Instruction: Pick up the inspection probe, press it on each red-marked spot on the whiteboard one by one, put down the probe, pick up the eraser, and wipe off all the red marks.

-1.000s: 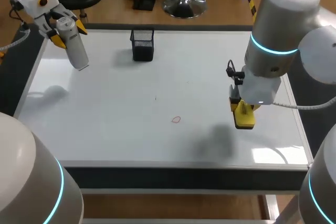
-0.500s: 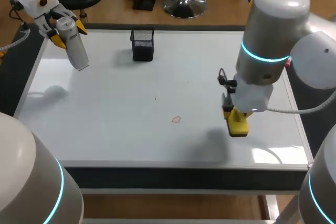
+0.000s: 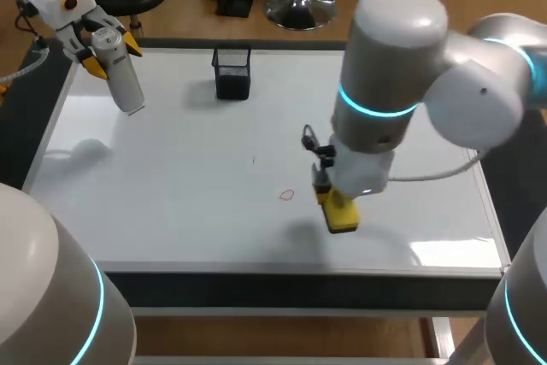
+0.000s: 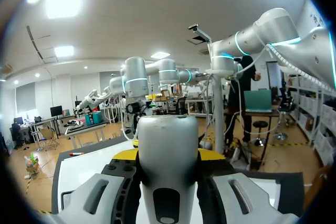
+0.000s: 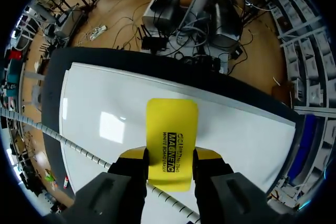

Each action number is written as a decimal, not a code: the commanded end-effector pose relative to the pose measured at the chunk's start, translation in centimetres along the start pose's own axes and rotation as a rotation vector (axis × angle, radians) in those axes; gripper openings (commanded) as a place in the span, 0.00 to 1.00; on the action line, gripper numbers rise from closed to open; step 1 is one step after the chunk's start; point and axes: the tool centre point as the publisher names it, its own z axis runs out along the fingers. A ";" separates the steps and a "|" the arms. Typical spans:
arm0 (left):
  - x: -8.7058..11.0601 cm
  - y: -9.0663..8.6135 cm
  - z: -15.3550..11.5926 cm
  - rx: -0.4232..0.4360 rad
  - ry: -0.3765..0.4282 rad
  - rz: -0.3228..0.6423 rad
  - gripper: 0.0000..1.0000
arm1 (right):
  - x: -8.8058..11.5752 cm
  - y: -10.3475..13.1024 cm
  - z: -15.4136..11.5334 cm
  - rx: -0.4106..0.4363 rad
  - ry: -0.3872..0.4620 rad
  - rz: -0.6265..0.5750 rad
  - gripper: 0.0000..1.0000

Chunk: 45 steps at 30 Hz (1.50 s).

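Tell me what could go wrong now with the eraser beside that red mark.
The eraser sits beside the red mark, not on it; a short wipe may miss. The faint speck farther back on the whiteboard could be overlooked. The probe, held in the left gripper, might slip and fall.

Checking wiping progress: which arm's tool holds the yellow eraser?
The right tool, gripping the eraser near the red mark; the left tool holds the white probe instead.

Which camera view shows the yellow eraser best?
The right wrist view: the eraser lies in the middle, most of its yellow face visible, held between the right gripper's fingers. The head view shows only a small yellow block under the right arm. The left wrist view shows the inspection probe, not the eraser.
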 end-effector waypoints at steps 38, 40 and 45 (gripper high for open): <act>0.0 -0.2 0.0 -0.005 0.001 0.000 0.00 | -8.6 -6.3 6.6 0.011 0.050 -0.060 0.00; 0.0 -0.2 0.0 -0.005 0.001 0.000 0.00 | -8.4 -6.4 6.9 0.011 0.052 -0.059 0.00; 0.0 -0.2 0.0 -0.005 0.001 0.000 0.00 | -7.2 -6.8 7.5 0.001 0.061 -0.024 0.00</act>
